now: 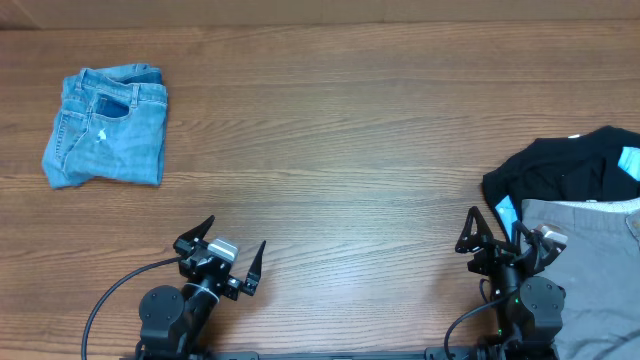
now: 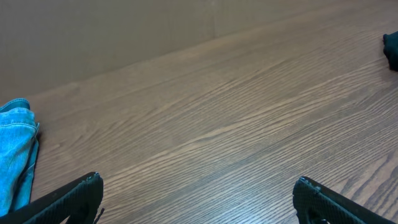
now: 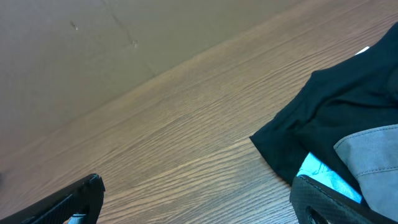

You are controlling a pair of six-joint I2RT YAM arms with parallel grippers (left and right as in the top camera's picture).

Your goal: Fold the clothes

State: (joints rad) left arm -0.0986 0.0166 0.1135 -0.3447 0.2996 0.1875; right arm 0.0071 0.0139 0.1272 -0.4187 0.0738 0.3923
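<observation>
Right gripper (image 1: 497,228) gapes beside grey-khaki shorts (image 1: 592,268)

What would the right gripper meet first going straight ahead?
Probably the black top, whose corner lies ahead of one finger of the open right gripper. Its midline passes over bare table, though depth is unclear.

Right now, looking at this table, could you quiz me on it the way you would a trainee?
1. True or false: the light-blue denim shorts lie on the left arm's side.
2. What partly covers the black top? A) grey-khaki shorts B) a towel C) a book
3. Fill in: the left gripper and right gripper are both ____, holding nothing.

Key: 1 true; 2 A; 3 open.
</observation>
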